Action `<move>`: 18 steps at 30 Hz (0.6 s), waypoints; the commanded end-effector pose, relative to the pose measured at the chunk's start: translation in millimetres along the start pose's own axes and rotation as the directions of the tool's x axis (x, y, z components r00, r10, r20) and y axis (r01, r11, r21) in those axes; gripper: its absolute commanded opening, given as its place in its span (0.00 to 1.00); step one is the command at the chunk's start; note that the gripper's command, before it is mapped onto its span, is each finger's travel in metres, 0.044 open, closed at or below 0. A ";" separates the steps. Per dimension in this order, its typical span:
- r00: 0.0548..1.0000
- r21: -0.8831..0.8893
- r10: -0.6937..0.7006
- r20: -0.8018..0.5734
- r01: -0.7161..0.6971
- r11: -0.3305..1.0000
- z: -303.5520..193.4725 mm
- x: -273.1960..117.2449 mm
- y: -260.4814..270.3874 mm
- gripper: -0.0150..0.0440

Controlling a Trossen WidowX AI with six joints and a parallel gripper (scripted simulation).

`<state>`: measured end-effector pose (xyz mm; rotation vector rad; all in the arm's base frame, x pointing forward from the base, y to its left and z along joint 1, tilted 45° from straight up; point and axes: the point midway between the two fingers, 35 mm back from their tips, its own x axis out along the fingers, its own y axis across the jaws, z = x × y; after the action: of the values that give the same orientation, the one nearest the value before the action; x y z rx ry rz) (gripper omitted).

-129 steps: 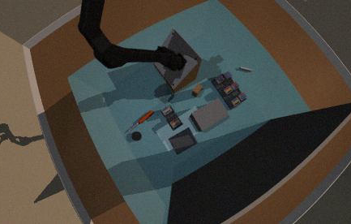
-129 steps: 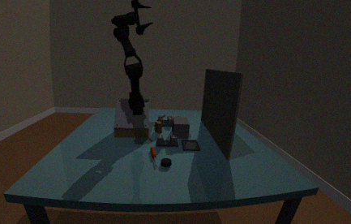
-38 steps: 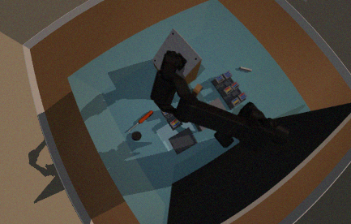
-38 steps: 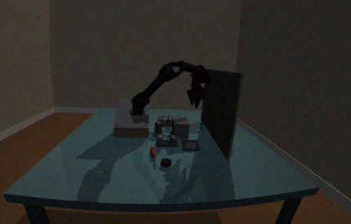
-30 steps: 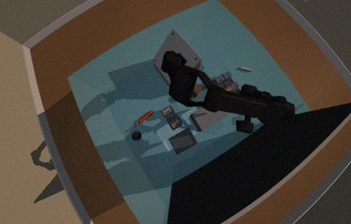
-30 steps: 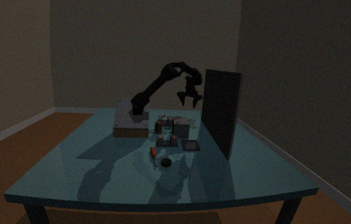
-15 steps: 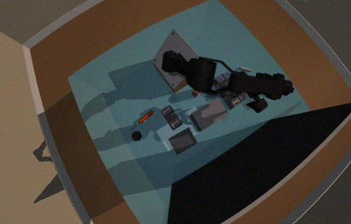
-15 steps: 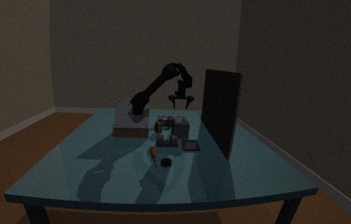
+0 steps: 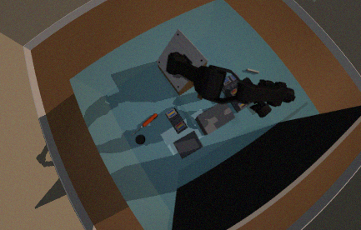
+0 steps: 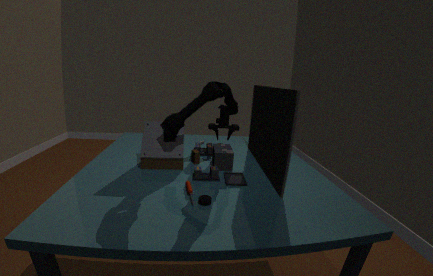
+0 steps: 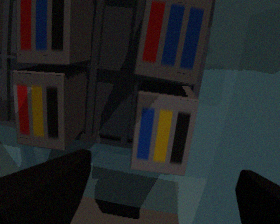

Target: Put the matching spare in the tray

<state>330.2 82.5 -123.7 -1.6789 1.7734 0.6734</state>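
Gripper (image 10: 224, 136) (image 11: 165, 171) is fairly wide w/ nothing btwn its fingers, over the spares rack (image 11: 93, 90) area. In the wrist view, blocks sit in rack compartments: a blue-yellow-black block (image 11: 163, 132) at the near R corner, a red-blue-blue block (image 11: 175, 37) just behind it, a red-yellow-black block (image 11: 40, 107) to its L, & a red-blue-black block (image 11: 43, 30) behind that one. Mounted unit (image 9: 215, 118) (image 10: 223, 156) stands on the table; can't read its back code here. Dark tray (image 9: 188, 144) (image 10: 235, 179) lies flat nr it, no spare in it.
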 end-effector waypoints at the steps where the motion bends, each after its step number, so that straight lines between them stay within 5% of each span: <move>1: 1.000 -0.002 -0.003 -0.001 0.003 1.000 -0.5 3.9 -0.6 0.76; 18: 1.000 -0.002 -0.004 -0.001 0.004 1.000 -0.4 32.1 -2.0 0.76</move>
<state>332.1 63.2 -143.2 -1.6774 1.7697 0.6721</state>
